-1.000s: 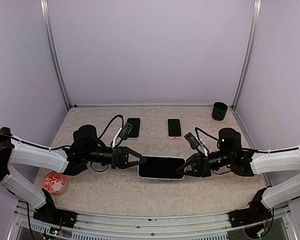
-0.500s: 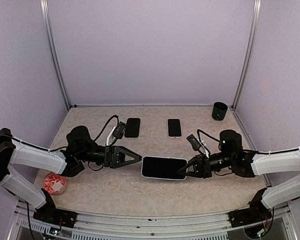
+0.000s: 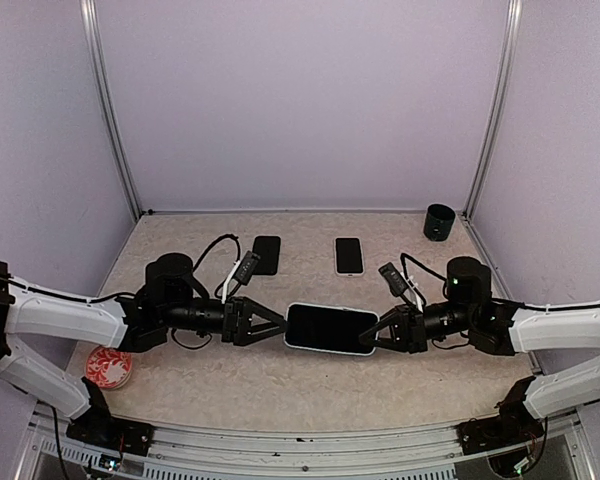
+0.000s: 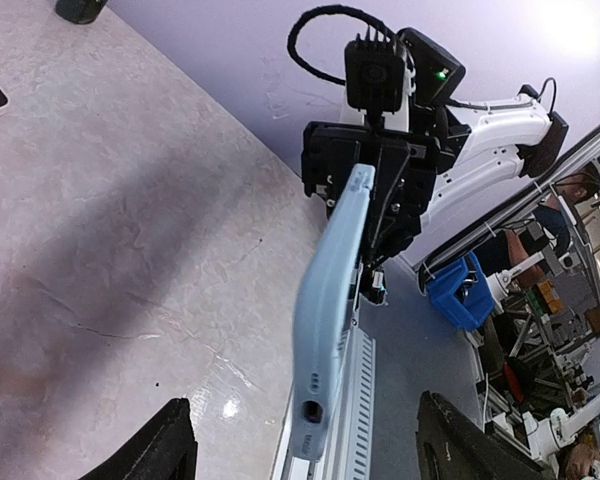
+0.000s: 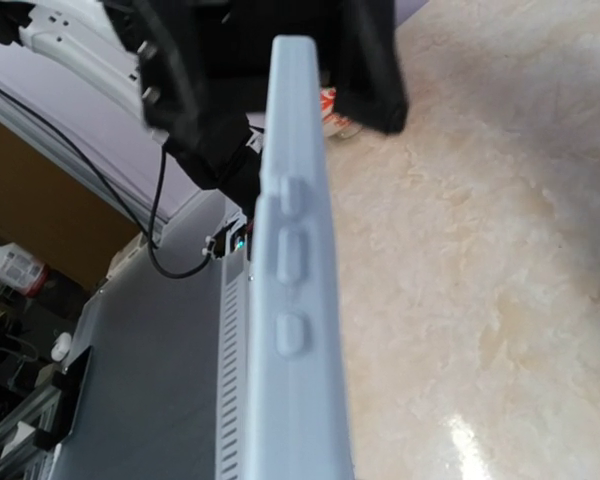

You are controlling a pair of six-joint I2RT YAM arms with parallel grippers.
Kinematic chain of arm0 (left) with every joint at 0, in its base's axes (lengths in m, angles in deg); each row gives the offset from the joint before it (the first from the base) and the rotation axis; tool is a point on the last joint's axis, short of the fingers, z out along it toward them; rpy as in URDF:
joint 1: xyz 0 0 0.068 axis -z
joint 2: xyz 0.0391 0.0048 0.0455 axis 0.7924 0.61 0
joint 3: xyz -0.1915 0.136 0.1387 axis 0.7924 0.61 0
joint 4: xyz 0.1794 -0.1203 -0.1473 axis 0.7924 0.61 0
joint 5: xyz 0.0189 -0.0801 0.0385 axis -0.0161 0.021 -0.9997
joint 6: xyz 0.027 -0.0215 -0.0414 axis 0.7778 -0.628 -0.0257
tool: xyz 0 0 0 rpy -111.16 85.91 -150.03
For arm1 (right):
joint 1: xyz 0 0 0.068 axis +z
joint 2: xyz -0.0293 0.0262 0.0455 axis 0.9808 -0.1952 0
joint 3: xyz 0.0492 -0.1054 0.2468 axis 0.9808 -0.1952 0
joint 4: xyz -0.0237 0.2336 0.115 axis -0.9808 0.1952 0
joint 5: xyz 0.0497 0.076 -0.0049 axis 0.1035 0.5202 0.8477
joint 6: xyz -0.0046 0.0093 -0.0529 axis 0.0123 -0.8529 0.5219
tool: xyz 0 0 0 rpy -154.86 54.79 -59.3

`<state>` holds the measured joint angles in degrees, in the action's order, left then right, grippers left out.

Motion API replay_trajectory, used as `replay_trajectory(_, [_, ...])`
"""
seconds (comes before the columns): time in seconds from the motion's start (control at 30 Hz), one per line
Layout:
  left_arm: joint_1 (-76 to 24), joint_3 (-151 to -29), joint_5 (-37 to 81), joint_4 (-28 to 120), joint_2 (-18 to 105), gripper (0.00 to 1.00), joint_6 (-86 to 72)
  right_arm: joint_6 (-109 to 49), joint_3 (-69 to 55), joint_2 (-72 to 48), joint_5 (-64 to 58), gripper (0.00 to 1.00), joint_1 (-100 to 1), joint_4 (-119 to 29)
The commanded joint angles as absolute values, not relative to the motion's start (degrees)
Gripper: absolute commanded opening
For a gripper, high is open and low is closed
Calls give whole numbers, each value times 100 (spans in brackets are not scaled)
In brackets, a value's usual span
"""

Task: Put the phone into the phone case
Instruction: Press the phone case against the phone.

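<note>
One phone case [image 3: 330, 329] in right tool [image 3: 378, 338], left tool [image 3: 277, 327] agape nearby

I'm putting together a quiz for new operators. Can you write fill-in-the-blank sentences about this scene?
The right gripper holds a light ___ phone case.
The fingers of the left gripper are ___.
The black cup stands at the far ___ corner of the table.
Missing words: blue; open; right.

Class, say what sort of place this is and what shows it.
Probably a robotics lab: a walled test table, with more robot arms and a blue bin beyond it.
</note>
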<state>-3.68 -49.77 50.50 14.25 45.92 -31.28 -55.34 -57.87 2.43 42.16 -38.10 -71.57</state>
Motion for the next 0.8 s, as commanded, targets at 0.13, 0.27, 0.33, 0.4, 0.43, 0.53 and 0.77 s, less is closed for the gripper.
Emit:
replay_trajectory(0.13, [47,-5148,4777,1603,4831,72,-2848,-5589,-5667,405,4048,0,-3859,-7309])
replay_trajectory(0.27, [73,-5070,4873,1420,4918,60,-2926,-5616,-5669,475,4017,0,-3861,-7310])
replay_trajectory(0.33, [69,-5042,4926,1314,4954,47,-2972,-5642,-5656,501,4033,0,-3863,-7336])
replay_trajectory(0.4, [69,-5033,4982,1216,5004,34,-3013,-5669,-5650,503,4063,0,-3859,-7377])
replay_trajectory(0.43, [68,-5031,4979,1166,5031,28,-3033,-5674,-5646,506,4081,0,-3860,-7386])
replay_trajectory(0.53, [45,-5019,5042,1009,5068,17,-3098,-5677,-5650,518,4129,0,-3857,-7396])
replay_trajectory(0.77, [-194,-4613,5602,61,4946,13,-3530,-5735,-5848,547,4395,0,-4043,-7658])
